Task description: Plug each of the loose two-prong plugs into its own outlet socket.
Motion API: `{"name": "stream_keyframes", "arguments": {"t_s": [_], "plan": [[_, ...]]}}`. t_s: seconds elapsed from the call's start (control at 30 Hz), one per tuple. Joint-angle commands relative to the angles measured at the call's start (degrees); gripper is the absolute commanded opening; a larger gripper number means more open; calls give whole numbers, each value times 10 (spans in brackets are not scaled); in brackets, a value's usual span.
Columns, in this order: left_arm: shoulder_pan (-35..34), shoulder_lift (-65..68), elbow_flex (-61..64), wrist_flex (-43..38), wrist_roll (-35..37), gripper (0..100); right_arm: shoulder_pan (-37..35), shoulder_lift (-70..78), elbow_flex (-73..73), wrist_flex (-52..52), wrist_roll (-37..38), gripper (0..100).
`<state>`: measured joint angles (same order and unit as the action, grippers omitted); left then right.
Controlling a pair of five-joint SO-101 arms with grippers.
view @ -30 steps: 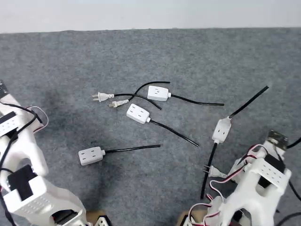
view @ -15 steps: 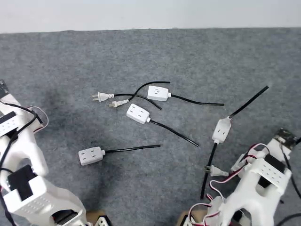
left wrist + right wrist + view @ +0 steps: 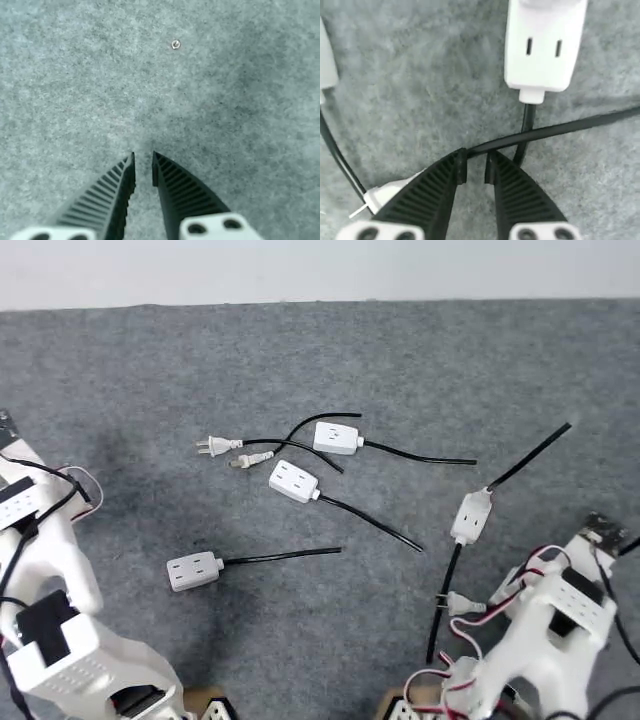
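Since a second ago the right arm (image 3: pixel 545 635) has slid a bit, and the near plug (image 3: pixel 455 604) beside it has nudged slightly; everything else is where it was

High view: grey carpeted desk (image 3: pixel 450 360) with four white sockets spread out. The top socket (image 3: pixel 337 437) and middle socket (image 3: pixel 294 481) sit near the centre, the lower-left socket (image 3: pixel 194 571) is off on its own, and the right-hand socket (image 3: pixel 472 515) is just above the near plug. Two more plugs, the far plug (image 3: pixel 212 446) and the second plug (image 3: pixel 248 459), lie side by side left of the top socket. The left arm (image 3: pixel 50 580) is at the left edge, well apart from all of it

Left wrist view: the left gripper (image 3: pixel 143 160) is over bare carpet, jaws almost together with a thin slit, holding nothing

Right wrist view: the right gripper (image 3: pixel 475 157) is also nearly closed and empty. A black cord (image 3: pixel 560 129) crosses right at its tips, but I can't tell if they touch. An outlet socket (image 3: pixel 542 47) lies just ahead with its two slots facing up, and a white plug (image 3: pixel 390 192) is tucked right beside one finger
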<state>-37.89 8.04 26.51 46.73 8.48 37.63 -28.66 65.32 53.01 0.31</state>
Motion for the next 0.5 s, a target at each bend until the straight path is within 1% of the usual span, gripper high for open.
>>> {"name": "stream_keyframes", "arguments": {"t_s": [0.0, 0.1, 0.47], "plan": [[6, -4, -13, 1, -5, 58, 0, 37, -40, -7, 9, 52], [6, -4, -13, 1, -5, 58, -10, 59, -55, -7, 26, 4], [6, -4, -13, 1, -5, 58, -21, 64, -64, -7, 38, 8]]}}
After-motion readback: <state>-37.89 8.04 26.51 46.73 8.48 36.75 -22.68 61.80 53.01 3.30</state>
